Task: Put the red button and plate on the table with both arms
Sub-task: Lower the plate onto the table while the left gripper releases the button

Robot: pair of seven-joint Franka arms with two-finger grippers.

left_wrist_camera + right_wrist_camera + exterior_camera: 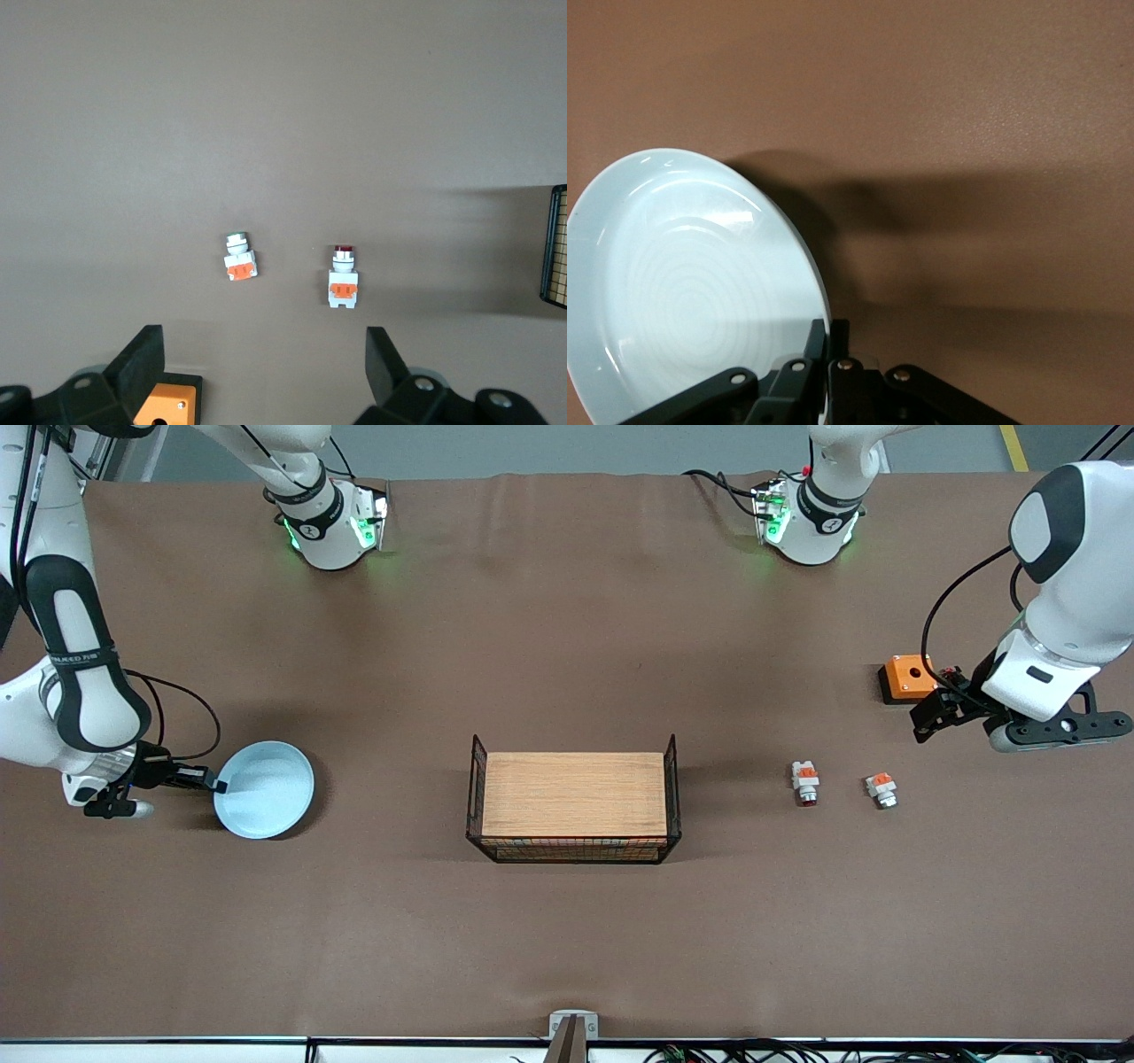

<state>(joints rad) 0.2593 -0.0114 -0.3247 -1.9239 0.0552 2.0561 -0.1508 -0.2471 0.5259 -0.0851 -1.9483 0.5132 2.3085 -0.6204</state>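
Note:
The red button lies on the brown table, between the wire rack and a similar silvery-tipped part. In the left wrist view the red button lies ahead of my left gripper, which is open and empty. My left gripper hovers over the table beside the orange box. My right gripper is shut on the rim of the pale-blue plate at the right arm's end of the table. In the right wrist view the plate is tilted in my right gripper and casts a shadow on the table.
A black wire rack with a wooden top stands mid-table. A white-orange part with a silvery tip lies beside the red button, toward the left arm's end. An orange box with a hole sits farther from the front camera than both parts.

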